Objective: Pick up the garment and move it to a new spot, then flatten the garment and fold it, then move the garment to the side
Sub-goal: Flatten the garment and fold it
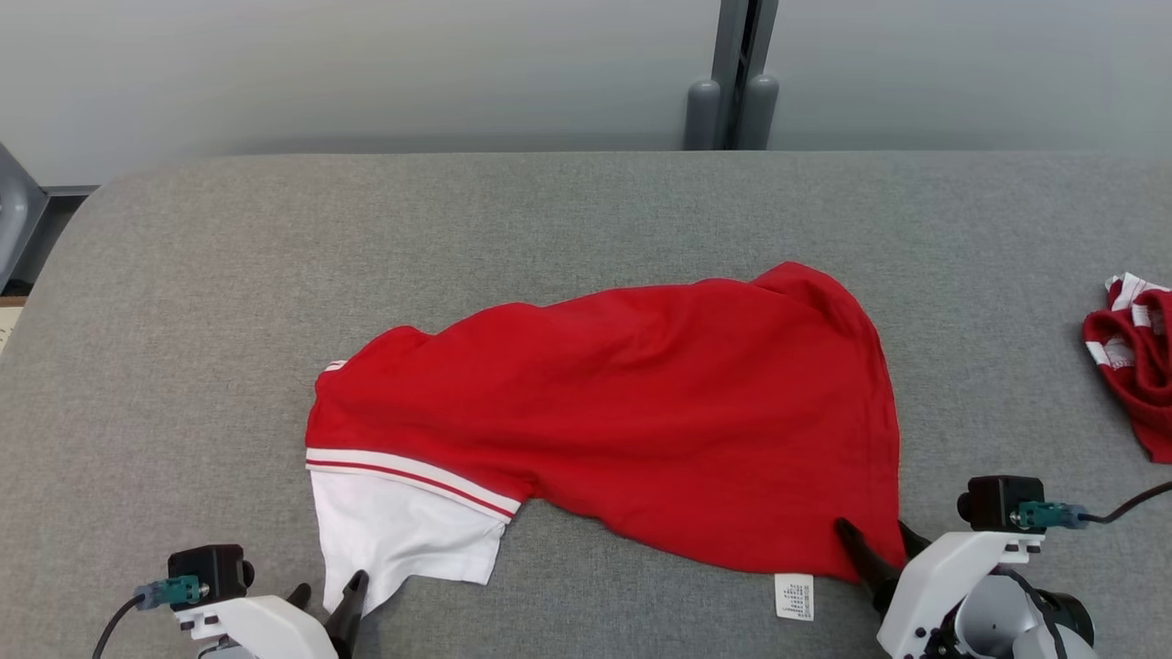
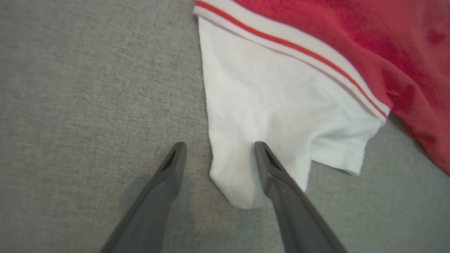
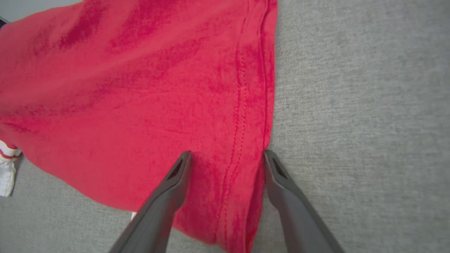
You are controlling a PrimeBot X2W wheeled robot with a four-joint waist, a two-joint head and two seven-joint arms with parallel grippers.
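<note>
The garment (image 1: 623, 412) is a red shirt with a white sleeve (image 1: 394, 531) and a red-and-white striped band, spread loosely across the grey table (image 1: 549, 210). My left gripper (image 1: 330, 586) is open at the lower left. In the left wrist view its fingers (image 2: 220, 144) straddle the lower tip of the white sleeve (image 2: 274, 105), with one finger lying over the cloth. My right gripper (image 1: 872, 526) is open at the garment's lower right corner. In the right wrist view its fingers (image 3: 228, 152) stand either side of the stitched red hem (image 3: 242, 105).
A second red-and-white cloth (image 1: 1131, 357) lies bunched at the table's right edge. A white care label (image 1: 793, 595) sticks out from under the garment's near edge. Two grey posts (image 1: 732, 110) stand behind the table. Bare grey surface lies left of and behind the garment.
</note>
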